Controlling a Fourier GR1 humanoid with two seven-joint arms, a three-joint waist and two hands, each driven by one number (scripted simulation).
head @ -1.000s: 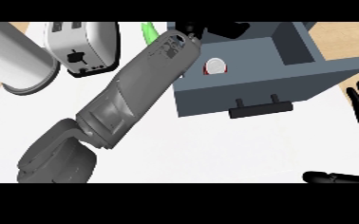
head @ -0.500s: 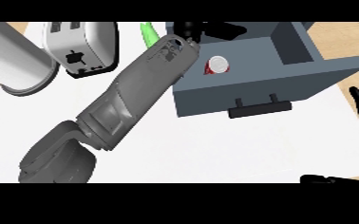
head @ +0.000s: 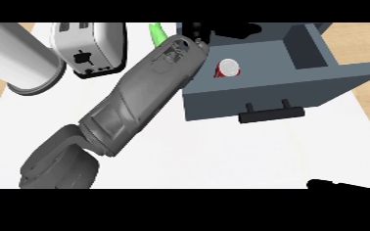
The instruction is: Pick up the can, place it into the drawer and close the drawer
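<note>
Can (head: 229,68) upright inside open drawer (head: 289,88), near its left wall. My left hand (head: 231,30) at drawer's back edge, honestly can't tell if open or closed. Worry: forearm knocks can over on retreat. Handle (head: 272,112) untouched, drawer not shut yet.

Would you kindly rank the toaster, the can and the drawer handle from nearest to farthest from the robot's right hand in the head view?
1. Drawer handle, on the front of the drawer, up and left of the right hand at the lower right edge.
2. Can, inside the open drawer, behind the handle.
3. Toaster, at the upper left.
</note>
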